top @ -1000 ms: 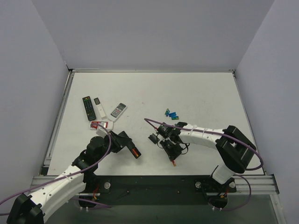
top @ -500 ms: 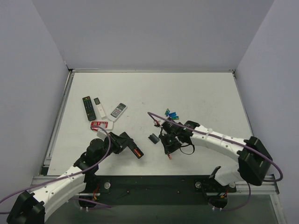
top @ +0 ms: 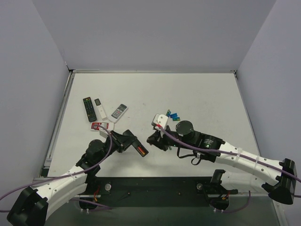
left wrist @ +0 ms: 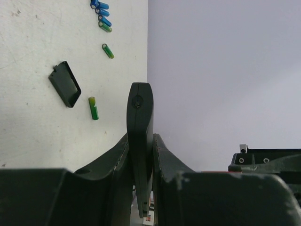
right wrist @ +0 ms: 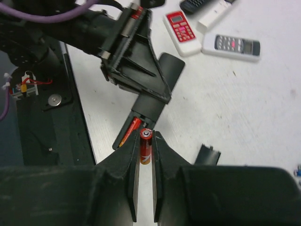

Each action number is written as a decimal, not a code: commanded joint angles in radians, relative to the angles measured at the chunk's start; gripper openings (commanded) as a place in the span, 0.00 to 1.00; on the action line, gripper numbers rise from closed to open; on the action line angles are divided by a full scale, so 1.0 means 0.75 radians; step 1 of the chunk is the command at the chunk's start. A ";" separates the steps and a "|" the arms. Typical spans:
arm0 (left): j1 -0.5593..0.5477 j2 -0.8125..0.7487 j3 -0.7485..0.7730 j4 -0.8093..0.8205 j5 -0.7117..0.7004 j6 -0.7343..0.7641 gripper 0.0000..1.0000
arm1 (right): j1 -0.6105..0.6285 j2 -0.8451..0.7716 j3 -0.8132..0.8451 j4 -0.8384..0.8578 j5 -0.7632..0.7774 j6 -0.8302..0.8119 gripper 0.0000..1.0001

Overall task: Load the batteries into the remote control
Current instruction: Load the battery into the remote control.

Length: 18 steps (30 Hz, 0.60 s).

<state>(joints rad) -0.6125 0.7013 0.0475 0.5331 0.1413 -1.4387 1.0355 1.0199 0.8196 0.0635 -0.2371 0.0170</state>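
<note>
At right wrist, right jaws pinching orange-red battery (right wrist: 145, 142) (unseen from left), left jaws clamping remote (left wrist: 139, 117).

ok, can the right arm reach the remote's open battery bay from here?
Probably yes: the right gripper, shut on a battery, sits just short of the open bay of the remote, nothing between. One cell lies inside.
</note>
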 commanded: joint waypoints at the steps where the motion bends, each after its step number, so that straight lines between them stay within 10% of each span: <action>1: 0.007 0.026 0.072 0.230 0.083 -0.088 0.00 | 0.049 -0.010 -0.090 0.436 -0.154 -0.237 0.00; 18: -0.002 -0.074 0.098 0.230 0.090 -0.199 0.00 | 0.061 0.035 -0.258 0.772 -0.387 -0.405 0.00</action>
<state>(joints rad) -0.6128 0.6579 0.0696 0.6353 0.1959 -1.5604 1.0698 1.0447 0.6346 0.5217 -0.4614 -0.2497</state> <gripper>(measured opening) 0.261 0.062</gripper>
